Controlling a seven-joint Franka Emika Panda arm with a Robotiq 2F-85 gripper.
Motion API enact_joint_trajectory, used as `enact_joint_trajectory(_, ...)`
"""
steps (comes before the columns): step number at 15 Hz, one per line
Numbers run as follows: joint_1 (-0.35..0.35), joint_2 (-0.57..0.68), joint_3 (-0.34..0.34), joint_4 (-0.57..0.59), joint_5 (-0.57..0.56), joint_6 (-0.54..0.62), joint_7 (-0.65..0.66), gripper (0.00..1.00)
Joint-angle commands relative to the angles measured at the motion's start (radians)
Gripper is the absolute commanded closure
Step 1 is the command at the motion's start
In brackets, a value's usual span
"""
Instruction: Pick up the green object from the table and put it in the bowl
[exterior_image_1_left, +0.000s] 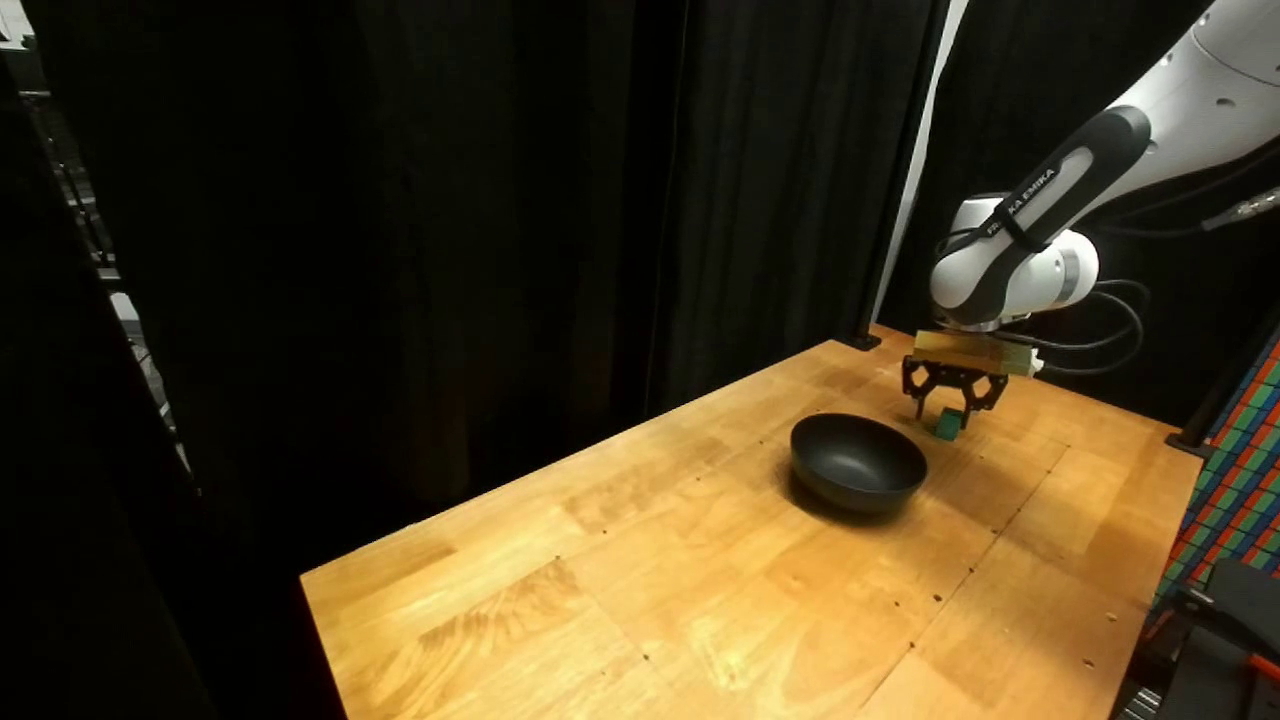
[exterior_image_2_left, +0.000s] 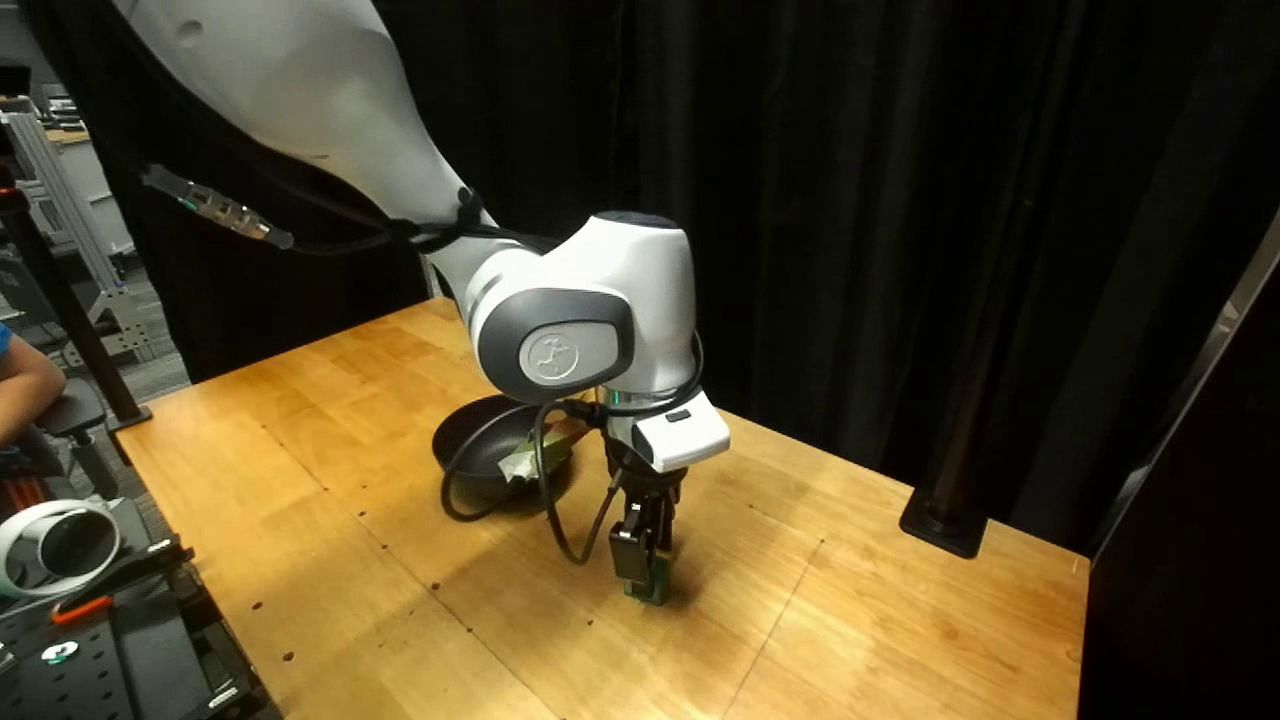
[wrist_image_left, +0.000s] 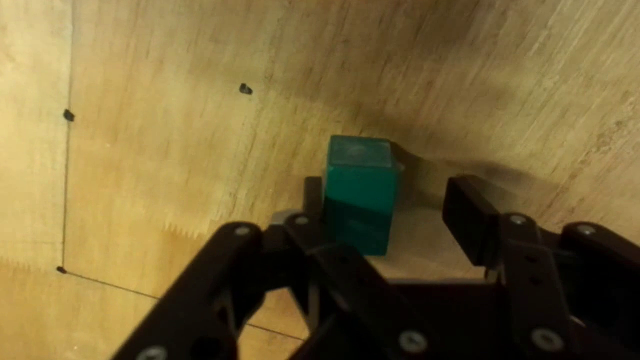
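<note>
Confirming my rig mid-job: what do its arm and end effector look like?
White arm with dark grey panels, FRANKA EMIKA lettering partly under a black strap, and looping black cables. Black end effector with linked fingers and silvery screws.

Black curtains (exterior_image_1_left: 500, 220), dark posts (exterior_image_2_left: 67, 302), grey floor (exterior_image_2_left: 155, 365), metal frame (exterior_image_2_left: 74, 215)
</note>
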Motion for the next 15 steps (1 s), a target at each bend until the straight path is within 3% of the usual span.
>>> enact_joint_trajectory(1,0.013,0.028,-0.026,0.046,0.041,-0.007,0.030,0.67)
enact_joint_trajectory(4,0.010,-0.045,-0.020,0.018,0.067,-0.089,0.029,0.89)
enact_joint_trajectory(5,0.004,-0.078,-0.009,0.004,0.082,-0.115,0.020,0.91)
enact_joint_trajectory(10,-0.005,-0.309,0.090,-0.105,0.226,-0.220,-0.037,0.89)
enact_joint_trajectory(15,0.020,-0.380,0.187,-0.176,0.395,-0.303,-0.098,0.89)
